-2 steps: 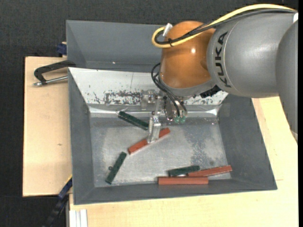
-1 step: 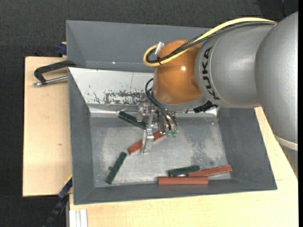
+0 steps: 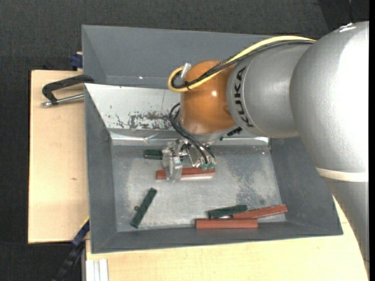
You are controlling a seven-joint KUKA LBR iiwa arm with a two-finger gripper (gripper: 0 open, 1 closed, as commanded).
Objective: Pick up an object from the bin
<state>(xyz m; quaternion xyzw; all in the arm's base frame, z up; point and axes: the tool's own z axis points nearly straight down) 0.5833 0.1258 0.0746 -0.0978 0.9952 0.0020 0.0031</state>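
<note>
My gripper [image 3: 174, 170] is low over the bin's middle, just under the orange cover. A flat red bar [image 3: 193, 172] lies beneath it on the bin floor, its ends sticking out left and right of the metal fingers. A small dark green piece [image 3: 153, 153] lies just to the gripper's left near the back wall. I cannot make out whether the fingers are round the red bar.
A dark green stick [image 3: 143, 207] lies at the front left of the floor. Along the front right lie a long red bar [image 3: 227, 223], a second red bar [image 3: 266, 211] and a dark green piece [image 3: 228, 212] just behind the long one. The arm covers the bin's right back part.
</note>
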